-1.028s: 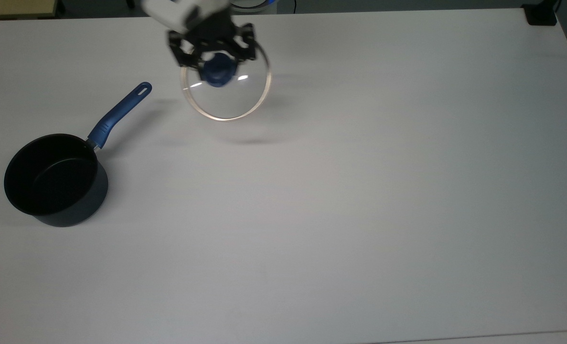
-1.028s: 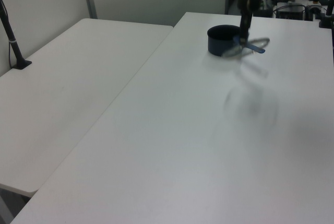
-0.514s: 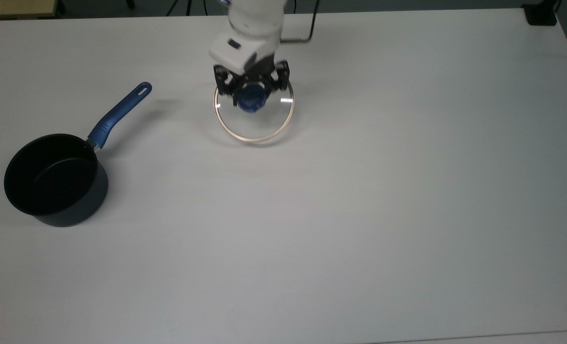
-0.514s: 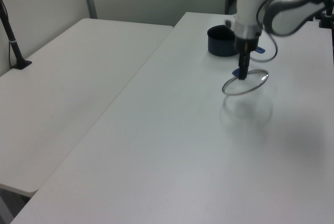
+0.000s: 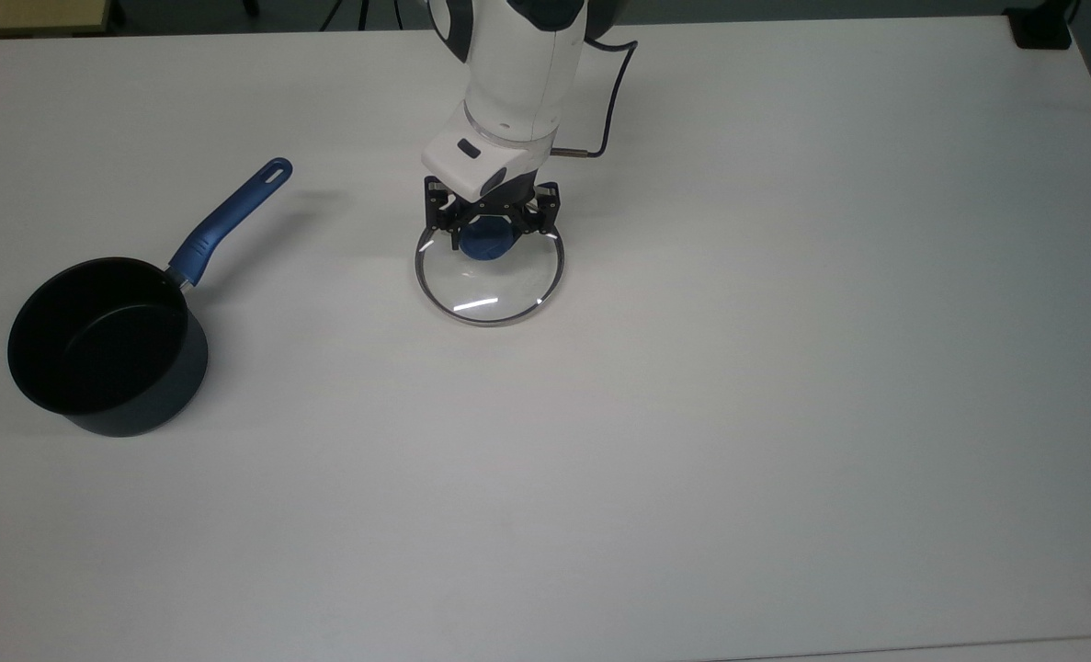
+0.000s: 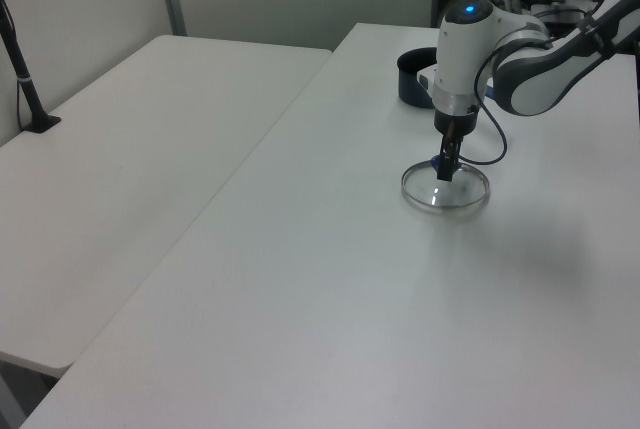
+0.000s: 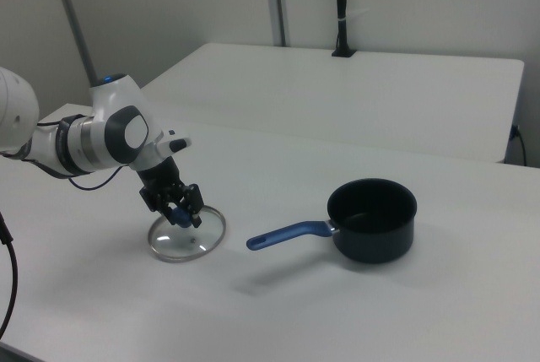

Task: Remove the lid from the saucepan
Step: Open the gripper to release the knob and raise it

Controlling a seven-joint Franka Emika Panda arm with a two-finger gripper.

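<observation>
In the top view, far to the top view's left, stands the small round dark navy saucepan with its black inside open and uncovered, its long blue handle with a slotted end running up and toward the top view's right. Well apart from it, near the middle of the white table, is the round clear glass lid with a thin metal rim and a blue knob, lying flat or almost flat on the table surface; whether its rim touches the table cannot be told. In the left view the lid sits nearer than the saucepan; in the right view it lies to the right view's left of the saucepan. The white Franka arm reaches down from the top edge of the top view, wrist tilted slightly, and its black two-finger gripper points down with its fingers closed around the blue knob. The gripper leans toward the lid in the right view.
</observation>
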